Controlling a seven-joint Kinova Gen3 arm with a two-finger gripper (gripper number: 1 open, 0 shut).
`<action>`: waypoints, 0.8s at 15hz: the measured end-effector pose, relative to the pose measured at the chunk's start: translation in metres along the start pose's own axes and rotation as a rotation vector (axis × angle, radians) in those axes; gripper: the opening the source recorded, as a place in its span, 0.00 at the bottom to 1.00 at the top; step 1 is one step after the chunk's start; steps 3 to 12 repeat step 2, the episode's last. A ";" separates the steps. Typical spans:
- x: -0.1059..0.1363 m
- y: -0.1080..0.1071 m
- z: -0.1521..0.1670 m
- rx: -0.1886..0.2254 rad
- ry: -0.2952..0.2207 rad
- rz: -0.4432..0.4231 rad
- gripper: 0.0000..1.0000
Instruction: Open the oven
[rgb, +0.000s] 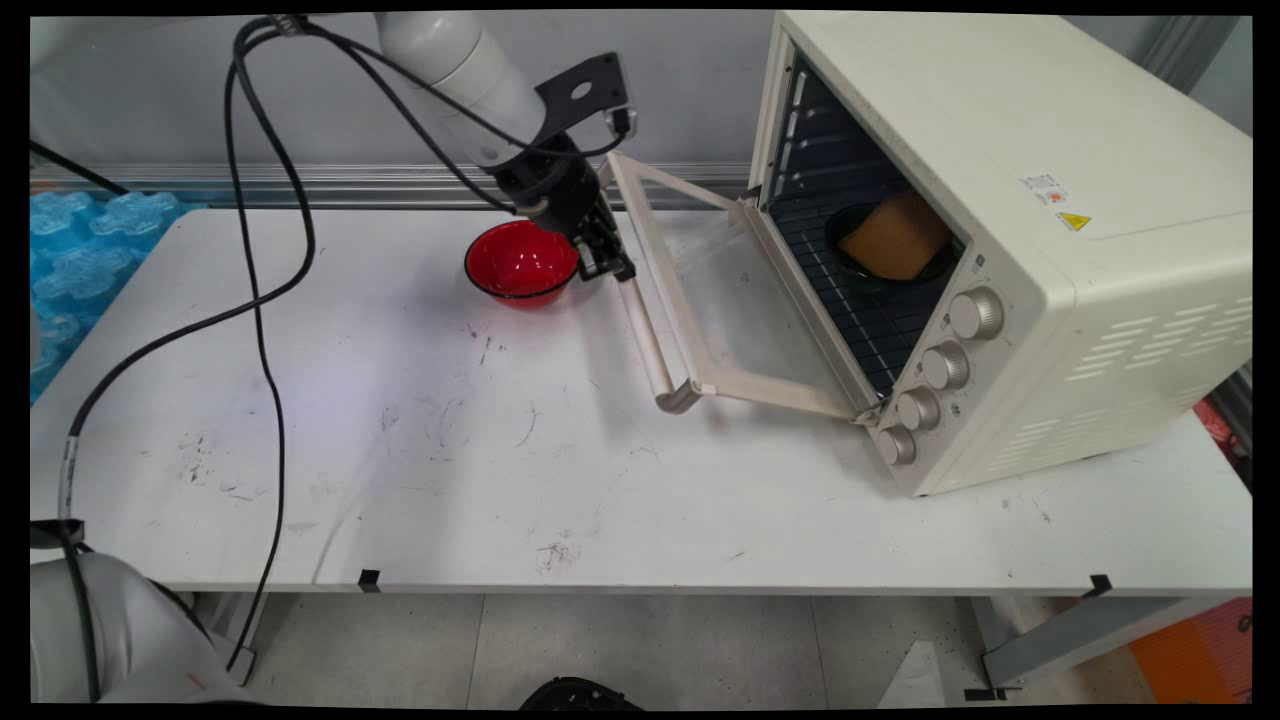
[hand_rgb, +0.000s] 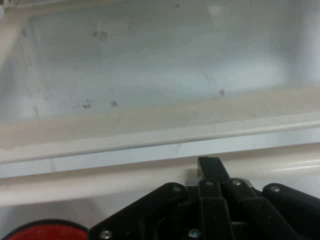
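My gripper (rgb: 606, 262) hangs low near the middle of the handle (rgb: 648, 335) of the cream toaster oven's door (rgb: 700, 290). Its fingers (hand_rgb: 210, 167) are pressed together and shut, with the tip against the handle bar (hand_rgb: 150, 172). The glass door (hand_rgb: 150, 65) stands open, tilted out toward the table's middle. Just left of the gripper sits a red bowl (rgb: 520, 262), whose rim shows at the hand view's bottom left (hand_rgb: 45, 232). Inside the oven (rgb: 1010, 230), a tan loaf (rgb: 895, 238) lies in a dark dish (rgb: 850, 265) on the wire rack.
The oven fills the table's right side, its knobs (rgb: 945, 365) facing left. Black cables (rgb: 260, 300) hang from the arm over the left part of the white table (rgb: 400, 450). Blue bubble wrap (rgb: 70, 250) lies beyond the left edge.
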 end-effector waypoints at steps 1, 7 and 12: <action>-0.004 0.000 0.000 0.000 -0.005 0.005 0.00; -0.008 0.000 -0.001 0.000 -0.010 0.009 0.00; -0.008 0.000 -0.001 0.000 -0.010 0.009 0.00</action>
